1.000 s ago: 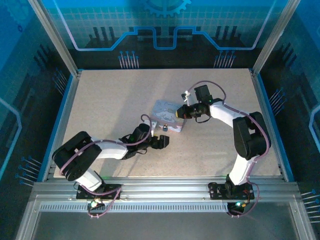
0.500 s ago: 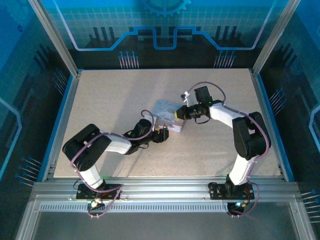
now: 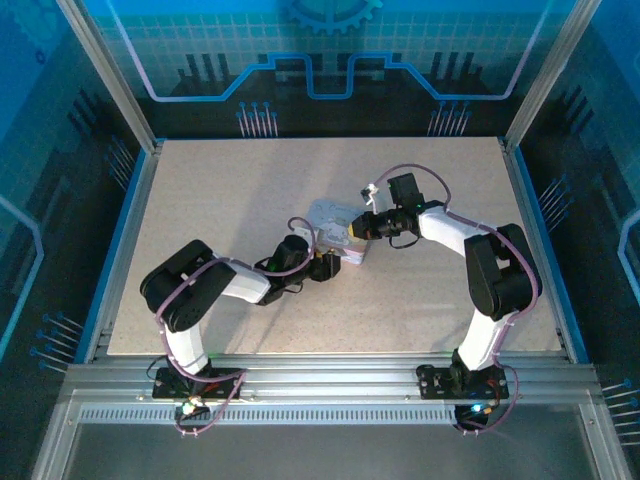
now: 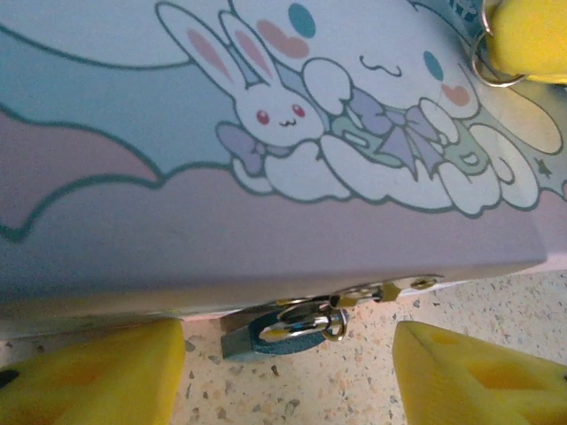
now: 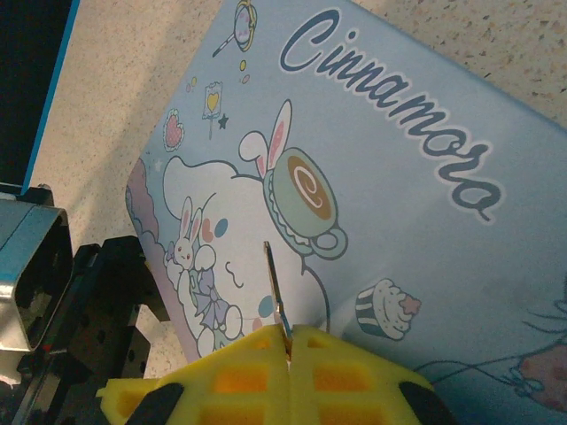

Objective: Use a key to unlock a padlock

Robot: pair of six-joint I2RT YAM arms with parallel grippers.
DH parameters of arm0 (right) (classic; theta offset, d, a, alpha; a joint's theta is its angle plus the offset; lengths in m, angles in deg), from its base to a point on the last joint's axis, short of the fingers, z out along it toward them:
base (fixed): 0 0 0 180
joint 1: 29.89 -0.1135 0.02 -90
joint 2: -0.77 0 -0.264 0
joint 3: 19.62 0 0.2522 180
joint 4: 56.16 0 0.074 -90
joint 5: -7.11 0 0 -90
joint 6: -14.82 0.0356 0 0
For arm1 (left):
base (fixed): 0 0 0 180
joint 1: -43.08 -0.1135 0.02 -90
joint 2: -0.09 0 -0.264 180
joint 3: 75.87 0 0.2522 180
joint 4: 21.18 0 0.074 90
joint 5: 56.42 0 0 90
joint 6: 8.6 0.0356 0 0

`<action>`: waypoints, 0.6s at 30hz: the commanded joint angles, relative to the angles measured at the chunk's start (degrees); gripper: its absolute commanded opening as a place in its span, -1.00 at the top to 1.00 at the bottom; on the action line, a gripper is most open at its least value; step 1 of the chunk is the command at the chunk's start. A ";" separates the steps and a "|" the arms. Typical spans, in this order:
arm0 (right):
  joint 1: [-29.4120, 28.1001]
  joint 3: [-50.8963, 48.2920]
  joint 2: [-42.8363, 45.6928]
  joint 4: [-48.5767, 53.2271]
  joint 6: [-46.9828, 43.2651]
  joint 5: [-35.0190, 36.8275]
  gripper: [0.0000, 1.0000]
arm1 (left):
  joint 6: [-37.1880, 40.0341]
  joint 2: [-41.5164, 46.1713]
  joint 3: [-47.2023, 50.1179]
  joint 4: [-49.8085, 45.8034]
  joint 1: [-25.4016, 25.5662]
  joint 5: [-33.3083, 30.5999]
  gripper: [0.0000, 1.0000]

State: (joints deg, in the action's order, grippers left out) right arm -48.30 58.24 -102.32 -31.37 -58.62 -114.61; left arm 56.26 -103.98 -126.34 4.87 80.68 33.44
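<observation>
Right gripper (image 5: 288, 341) is pinching the key (image 5: 275, 288), blade out over the tin (image 5: 399, 177) lid. Left gripper (image 4: 283, 372) is sitting spread apart, straddling the padlock (image 4: 282, 329) hanging at the tin's front. Key not inserted yet; shackle looks closed.

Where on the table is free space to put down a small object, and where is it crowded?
Free: the far strip of the table behind the tin, and the near middle between the two arms. Crowded: around the tin, where the left gripper faces the padlock and the right gripper holds the key over it.
</observation>
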 commanded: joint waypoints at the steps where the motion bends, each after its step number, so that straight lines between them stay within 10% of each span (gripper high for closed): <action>1: -0.90 -2.04 -1.08 4.82 0.05 2.96 1.00 | -0.06 -1.91 -1.78 1.74 0.00 2.69 -0.23; 18: -1.01 -2.66 -0.80 4.35 0.23 2.75 1.00 | -0.87 -4.48 -4.53 1.46 1.40 3.61 0.06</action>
State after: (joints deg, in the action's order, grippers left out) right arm -48.30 57.97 -102.30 -31.83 -58.62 -114.59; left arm 56.21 -106.62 -128.96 4.85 80.64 33.40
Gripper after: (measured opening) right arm 0.050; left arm 0.477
